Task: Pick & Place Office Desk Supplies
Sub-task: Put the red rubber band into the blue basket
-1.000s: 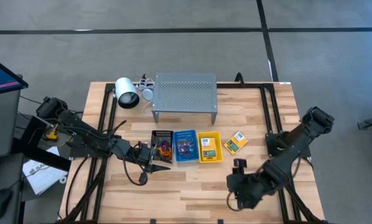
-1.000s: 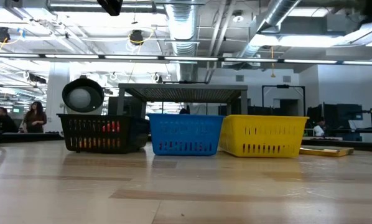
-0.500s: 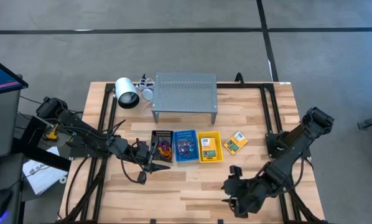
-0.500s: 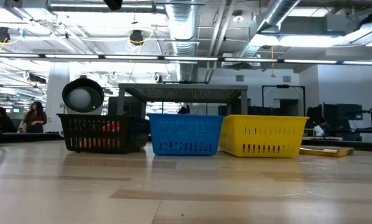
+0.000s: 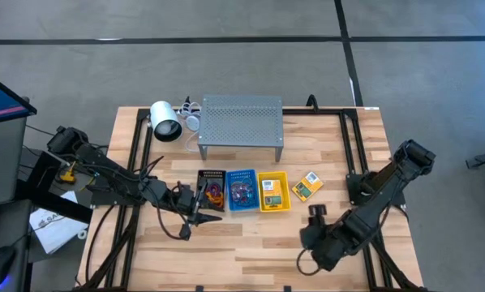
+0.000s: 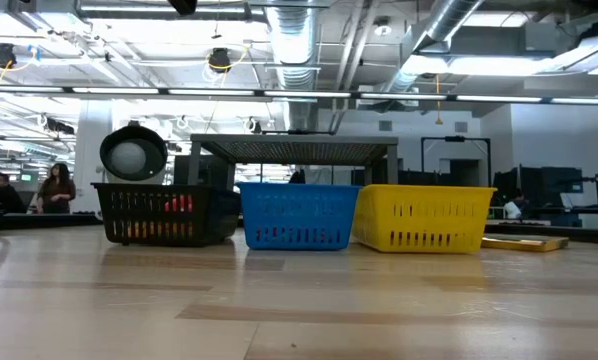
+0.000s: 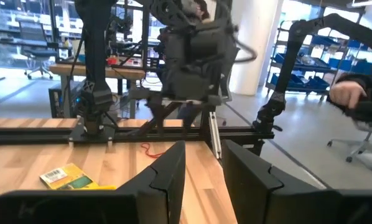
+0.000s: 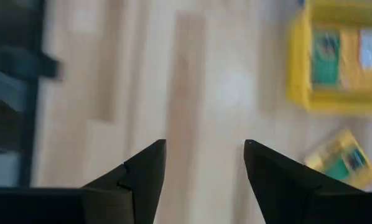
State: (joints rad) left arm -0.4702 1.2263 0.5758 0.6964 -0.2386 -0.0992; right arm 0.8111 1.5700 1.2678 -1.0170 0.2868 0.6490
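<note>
Right gripper [image 8: 204, 180]: fingers [image 8: 142, 177] spread apart, nothing between them, over bare table [image 5: 251, 243] at the front, right of centre; in the high view this gripper [image 5: 314, 215] points almost straight down at the table. Its wrist view looks down on the planks, with the yellow basket [image 8: 338, 56] and the loose crayon box [image 8: 340, 163] beyond the fingertips.

Left gripper [image 7: 201, 180]: fingers [image 7: 167, 180] parted by a narrow gap, empty, pointing across the table toward the right arm [image 7: 192, 56]. In the high view the left gripper [image 5: 195, 204] sits at the left edge of the black basket [image 5: 211, 190], high over the table.

Baskets: three stand in a row at mid-table, black at left, blue basket [image 5: 242, 191] in the middle, yellow basket [image 5: 273, 191] at right, each touching or just beside the next. The black and blue ones hold tangled rubber bands [image 5: 214, 192]; the yellow one holds a crayon box lying flat [image 5: 268, 193].

Loose crayon box [image 5: 306, 186]: flat on the table, tilted, just right of the yellow basket and apart from it. In the left wrist view it [image 7: 66, 177] lies on the planks, with a red rubber band [image 7: 150, 149] on the wood farther on.

Behind the baskets: the grey shelf [image 5: 241, 122], with a white cylinder [image 5: 165, 122] to its left. In the low view the baskets [image 6: 297, 214] stand in front of the shelf [image 6: 294, 150]; neither gripper shows there.
</note>
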